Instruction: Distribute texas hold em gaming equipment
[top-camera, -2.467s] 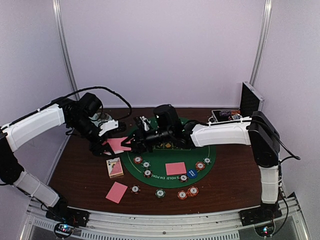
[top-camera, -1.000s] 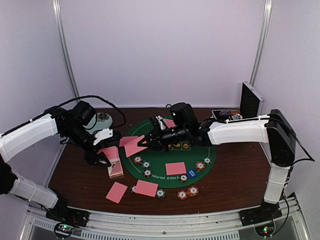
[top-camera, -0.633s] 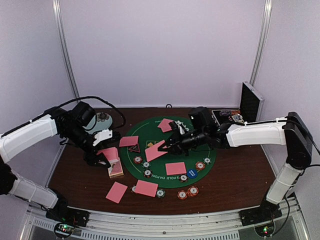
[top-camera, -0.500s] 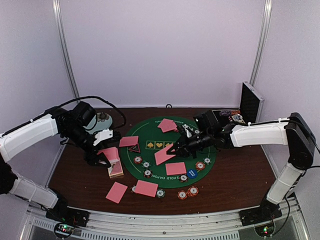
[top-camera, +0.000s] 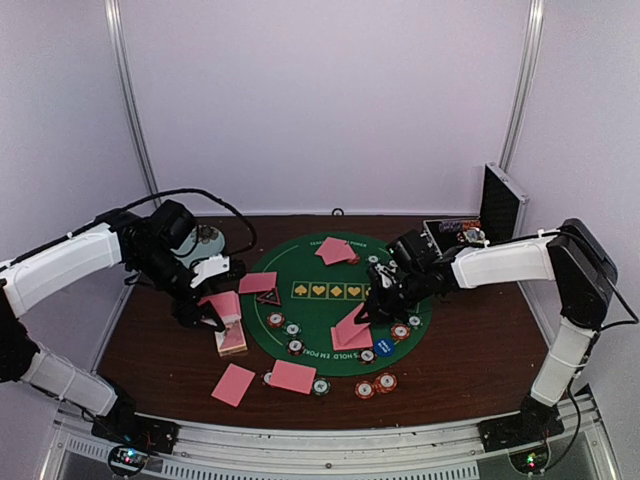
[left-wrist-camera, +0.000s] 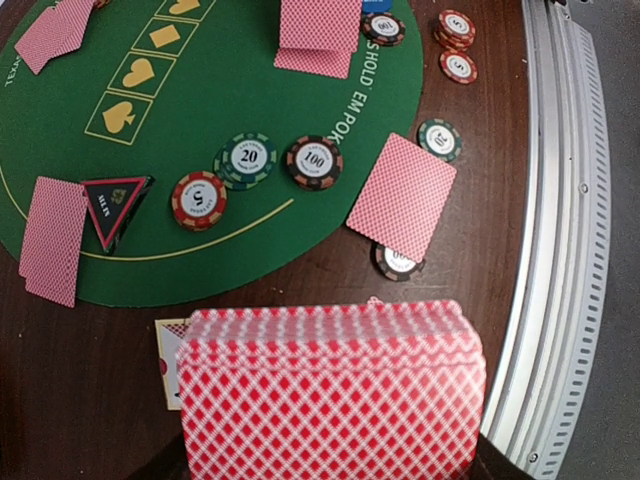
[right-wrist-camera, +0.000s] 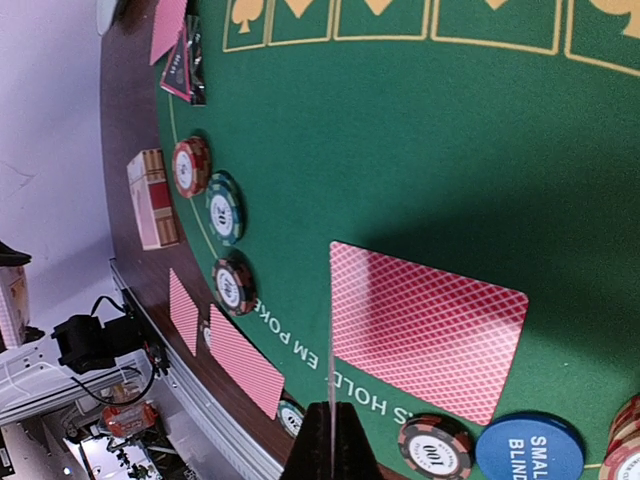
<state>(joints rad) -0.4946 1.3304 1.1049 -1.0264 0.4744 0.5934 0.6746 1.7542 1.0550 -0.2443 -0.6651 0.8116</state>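
My left gripper (top-camera: 205, 308) is shut on a thick deck of pink-backed playing cards (left-wrist-camera: 330, 390), held above the table's left side; the deck hides its fingers in the left wrist view. My right gripper (top-camera: 372, 308) (right-wrist-camera: 330, 442) is shut on a single card (right-wrist-camera: 330, 350), seen edge-on, just above a card lying face down (right-wrist-camera: 420, 330) at the front of the green mat (top-camera: 320, 275). More cards lie at the mat's back (top-camera: 335, 250), its left (top-camera: 257, 283) and in front of it (top-camera: 292, 376) (top-camera: 233, 384). Striped chips (left-wrist-camera: 248, 158), a blue disc (right-wrist-camera: 528, 450) and the triangle marker (left-wrist-camera: 112, 205) sit on the mat.
A card box (top-camera: 231, 338) lies under the left gripper's deck. A pale blue plate (top-camera: 205, 240) sits at the back left. The open silver-black case (top-camera: 497, 200) stands at the back right. A metal rail (left-wrist-camera: 560, 250) runs along the near edge.
My right gripper has carried one card from beside the left gripper's deck rightward across the mat, down over the front card. The left arm has barely moved.
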